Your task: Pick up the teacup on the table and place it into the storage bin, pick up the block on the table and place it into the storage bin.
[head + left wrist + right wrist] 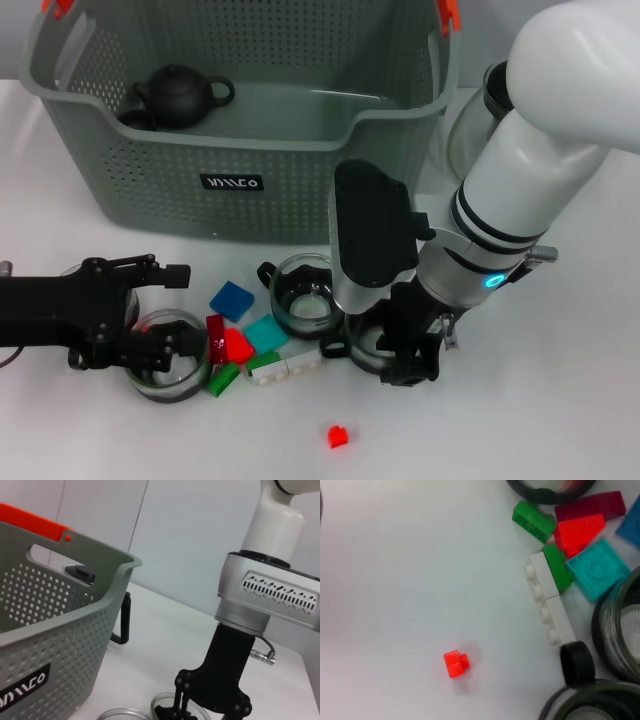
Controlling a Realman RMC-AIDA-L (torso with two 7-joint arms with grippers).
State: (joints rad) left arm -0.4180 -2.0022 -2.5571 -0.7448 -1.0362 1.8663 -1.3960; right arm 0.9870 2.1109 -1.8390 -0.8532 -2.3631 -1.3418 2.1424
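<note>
**Crowded cups, tight clearances**

Nearest the head camera, a small red block [338, 435] lies alone on the white table [560, 420], well apart from the heap of blocks [245, 345] between three glass teacups. The right gripper [408, 362] reaches down onto the right-hand teacup [372, 345], though whether its fingers are closed on the rim cannot be told, the contact itself being hidden. The left gripper [170, 345] hovers with its fingers open above the left teacup [168, 355], not gripping it. The storage bin [235, 185] stands behind, a dark teapot [178, 97] inside. Risks: glass slipping from a thin rim grip, a lifted cup clipping the middle teacup [305, 295], or catching the bin's front wall.
</note>
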